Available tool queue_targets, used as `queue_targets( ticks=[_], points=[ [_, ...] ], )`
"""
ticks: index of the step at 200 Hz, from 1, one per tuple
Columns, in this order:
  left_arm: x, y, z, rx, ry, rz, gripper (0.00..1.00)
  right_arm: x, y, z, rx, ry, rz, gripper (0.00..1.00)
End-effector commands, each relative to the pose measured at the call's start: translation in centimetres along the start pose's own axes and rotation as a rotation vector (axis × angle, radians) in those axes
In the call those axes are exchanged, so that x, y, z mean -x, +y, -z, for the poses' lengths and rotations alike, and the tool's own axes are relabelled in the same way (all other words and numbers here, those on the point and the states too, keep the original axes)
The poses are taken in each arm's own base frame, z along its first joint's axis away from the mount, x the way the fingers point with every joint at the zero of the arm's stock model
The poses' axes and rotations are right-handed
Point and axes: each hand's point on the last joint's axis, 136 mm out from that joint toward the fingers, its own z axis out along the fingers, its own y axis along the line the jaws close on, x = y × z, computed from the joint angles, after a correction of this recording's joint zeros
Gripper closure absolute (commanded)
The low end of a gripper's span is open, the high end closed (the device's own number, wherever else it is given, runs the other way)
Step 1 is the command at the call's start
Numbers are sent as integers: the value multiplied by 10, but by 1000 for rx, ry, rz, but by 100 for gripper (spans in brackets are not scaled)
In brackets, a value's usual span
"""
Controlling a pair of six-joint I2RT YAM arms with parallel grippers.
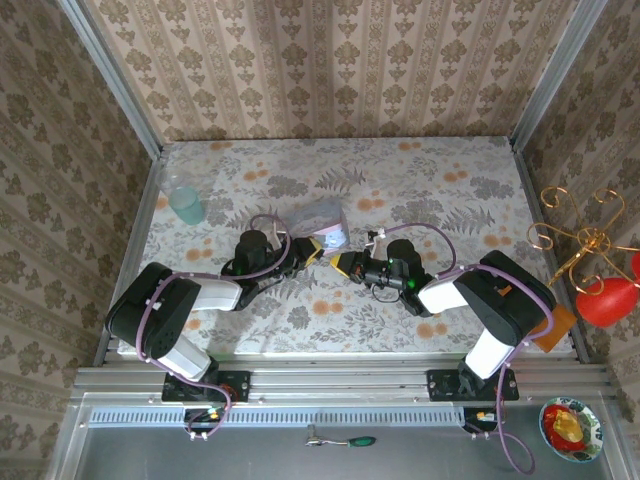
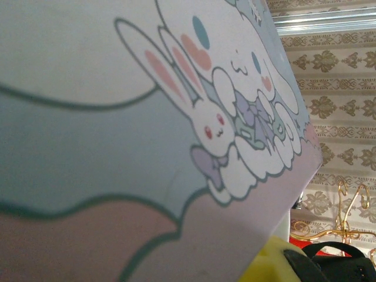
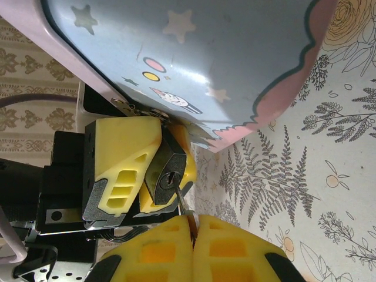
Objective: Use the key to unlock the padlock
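The padlock (image 3: 166, 169), small and black, is clamped between the yellow fingers (image 3: 120, 158) of my left gripper (image 1: 316, 250), keyhole facing the right gripper. My right gripper (image 3: 192, 235) is shut on the key (image 3: 184, 207), and the thin blade's tip sits in the keyhole. From above, the two grippers meet tip to tip at the table's middle, the right gripper (image 1: 346, 263) just right of the left. A box with a blue and pink cartoon print stands on the table, the padlock at its metal latch. In the left wrist view the box (image 2: 147, 147) hides the jaws, leaving one yellow finger (image 2: 271, 263) at the bottom.
The box stands just behind the grippers. A clear cup (image 1: 185, 202) stands at the back left. A gold wire stand (image 1: 580, 245) with a red thing (image 1: 606, 300) is off the table's right edge. A screwdriver (image 1: 350, 441) lies on the front ledge.
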Motion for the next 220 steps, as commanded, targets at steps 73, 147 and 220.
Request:
queue_targets(
  ticks=[73,147,220],
  points=[
    [-10,-40,3,-141,2,-45,100,7,22,-4,61,-58,-17,100],
    [-9,-42,4,-150,-6,-29,100,5,35,-4,99,-62,7,100],
    [-12,-46,1,-156,21,-33,100,2,48,-7,140,-33,23,100]
  ],
)
